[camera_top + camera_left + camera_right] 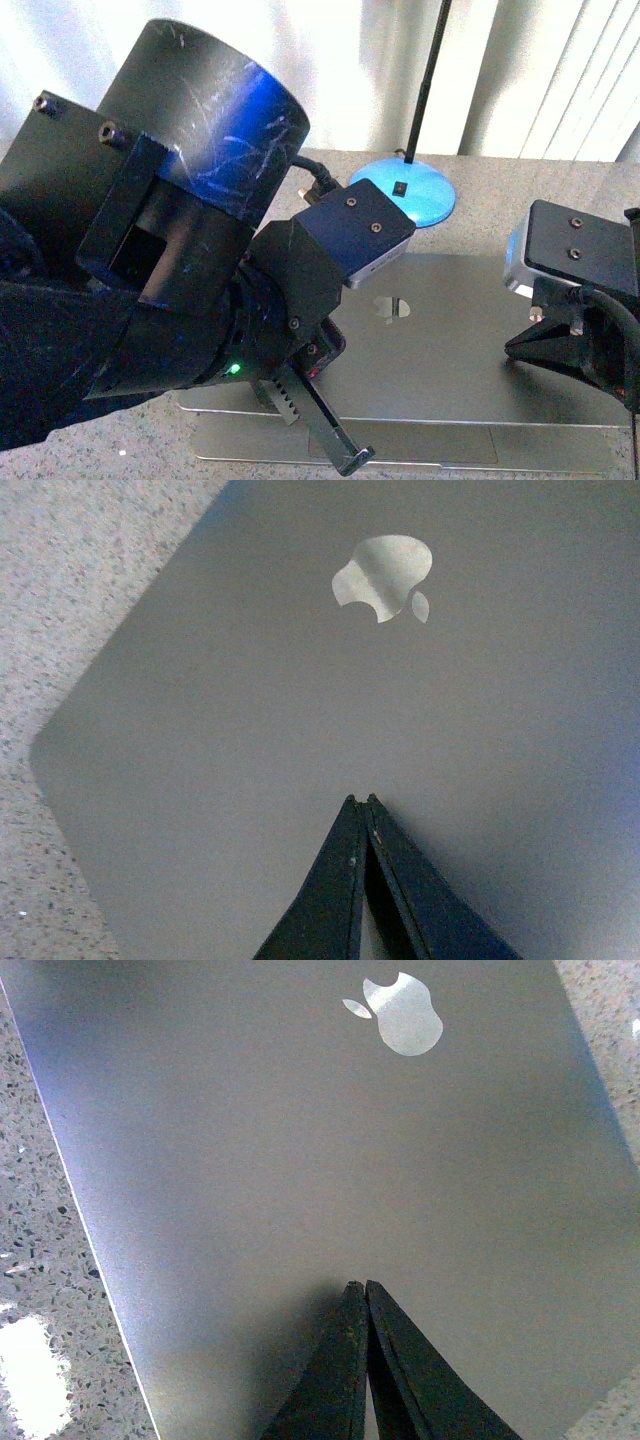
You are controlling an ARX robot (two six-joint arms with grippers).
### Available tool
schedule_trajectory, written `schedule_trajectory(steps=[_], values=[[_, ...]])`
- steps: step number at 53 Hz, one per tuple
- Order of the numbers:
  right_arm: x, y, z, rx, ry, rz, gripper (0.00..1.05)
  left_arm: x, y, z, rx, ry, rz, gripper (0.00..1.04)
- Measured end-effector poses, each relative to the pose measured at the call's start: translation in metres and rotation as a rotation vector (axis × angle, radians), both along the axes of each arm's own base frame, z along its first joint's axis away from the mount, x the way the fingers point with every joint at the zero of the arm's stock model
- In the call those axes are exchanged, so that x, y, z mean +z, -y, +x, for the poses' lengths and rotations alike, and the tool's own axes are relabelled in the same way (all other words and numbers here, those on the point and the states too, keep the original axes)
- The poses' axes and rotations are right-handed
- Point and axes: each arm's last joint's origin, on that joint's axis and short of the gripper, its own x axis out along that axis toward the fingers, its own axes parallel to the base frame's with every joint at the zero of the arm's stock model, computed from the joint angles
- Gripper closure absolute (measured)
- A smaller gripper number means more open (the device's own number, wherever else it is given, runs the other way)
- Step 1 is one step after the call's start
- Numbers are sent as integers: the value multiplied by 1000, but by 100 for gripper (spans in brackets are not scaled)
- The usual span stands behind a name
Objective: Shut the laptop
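Laptop [450, 340] lid bears shiny apple logo [383, 577].

In the front view the left arm [180, 260] hides the left half of the laptop [560, 450]. Its lid [450, 340] covers all but the base's near strip. The right arm [590, 280] is cut off at the right edge.
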Motion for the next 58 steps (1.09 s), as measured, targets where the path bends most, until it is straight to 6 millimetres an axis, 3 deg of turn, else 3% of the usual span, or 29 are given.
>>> schedule_trajectory(steps=[23, 38, 48, 55, 58], values=[[-39, 2, 2, -5, -61, -7, 102, -40, -8, 5, 13, -88, -61, 101], [-41, 0, 4, -20, -62, 20, 102, -45, -20, 14, 36, -113, -113, 101], [-24, -4, 5, -94, 27, 133, 102, -34, -41, 26, 175, -56, -183, 101], [10, -4, 13, -268, 216, 225, 97, -15, -71, 35, 387, 41, -296, 100], [23, -3, 16, -327, 268, 278, 92, 3, -88, 40, 512, 87, -374, 94]])
